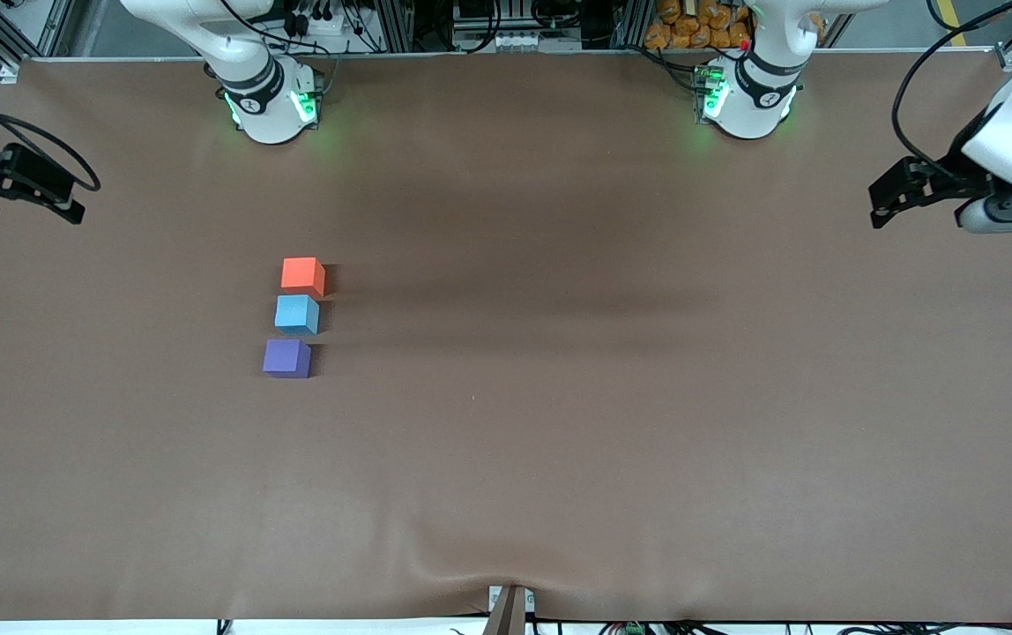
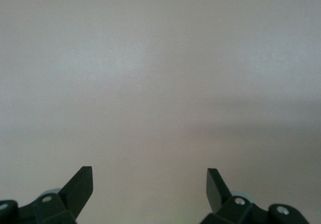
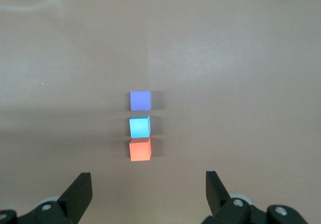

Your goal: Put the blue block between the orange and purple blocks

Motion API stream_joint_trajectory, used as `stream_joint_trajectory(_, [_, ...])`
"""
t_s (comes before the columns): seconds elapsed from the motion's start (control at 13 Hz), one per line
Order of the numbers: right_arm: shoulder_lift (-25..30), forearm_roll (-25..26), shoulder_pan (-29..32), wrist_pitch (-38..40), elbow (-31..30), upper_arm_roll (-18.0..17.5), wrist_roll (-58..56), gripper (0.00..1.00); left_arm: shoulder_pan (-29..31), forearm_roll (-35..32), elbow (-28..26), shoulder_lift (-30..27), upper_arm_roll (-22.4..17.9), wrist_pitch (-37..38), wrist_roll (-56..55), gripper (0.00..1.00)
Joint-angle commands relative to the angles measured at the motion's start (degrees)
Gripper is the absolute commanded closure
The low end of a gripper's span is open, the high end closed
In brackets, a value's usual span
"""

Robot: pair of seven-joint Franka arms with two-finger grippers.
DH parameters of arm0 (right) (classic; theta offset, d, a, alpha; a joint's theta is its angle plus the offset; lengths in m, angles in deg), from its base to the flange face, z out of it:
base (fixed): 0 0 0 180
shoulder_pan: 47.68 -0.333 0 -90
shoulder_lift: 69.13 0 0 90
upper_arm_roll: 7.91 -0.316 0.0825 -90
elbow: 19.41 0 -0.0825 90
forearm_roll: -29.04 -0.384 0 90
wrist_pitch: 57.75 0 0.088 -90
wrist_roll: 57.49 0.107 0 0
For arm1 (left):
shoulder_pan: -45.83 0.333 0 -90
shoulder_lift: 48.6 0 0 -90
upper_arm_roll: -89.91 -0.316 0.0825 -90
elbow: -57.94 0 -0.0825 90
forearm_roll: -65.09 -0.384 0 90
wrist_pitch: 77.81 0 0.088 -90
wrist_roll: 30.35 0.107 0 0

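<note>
Three small matte cubes with crisp edges sit in a short line on the brown cloth-covered table [image 1: 559, 423], toward the right arm's end. The orange block [image 1: 302, 274] is farthest from the front camera, the blue block [image 1: 297, 314] sits in the middle, and the purple block [image 1: 286, 358] is nearest the camera. Narrow gaps show between them in the front view; the right wrist view has blue and orange almost touching. The line runs roughly from the robots' side toward the camera, leaning slightly. The blue block is turned a touch against its neighbours.

Plenty of bare cloth lies on every side of the row, with a soft ripple in the fabric at the table edge closest to the camera.

The right gripper [image 1: 26, 190] hangs up over the table edge at its own end, fingers [image 3: 80, 191] spread wide and gripping nothing. The left gripper [image 1: 889, 198] waits over the edge at the left arm's end, fingers [image 2: 83, 184] likewise parted, only plain cloth beneath it.
</note>
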Motion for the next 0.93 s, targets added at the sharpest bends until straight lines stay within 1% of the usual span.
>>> stream_joint_trajectory(0.0, [6.4,0.7,1.1,-3.2,-9.0,-0.7,0.9,0.0,0.8,0.9,0.3,-0.7,0.1,0.6,0.1,0.0])
stream_joint_trajectory(0.15, [5.7,0.7,1.1,-3.0,-7.0,-0.7,0.0,0.0,1.0,0.9,0.3,-0.9,0.3,0.6,0.3,0.0])
stream_joint_trajectory(0.31, [4.8,2.6,0.8,-3.0,-5.3,-1.1,-1.9,0.0,1.4,0.9,0.3,-0.9,0.3,0.6,0.5,0.0])
stream_joint_trajectory(0.85, [4.8,3.0,0.8,-2.8,-5.3,-1.2,-2.2,0.0,1.5,0.9,0.3,-0.9,0.3,0.7,0.9,0.0])
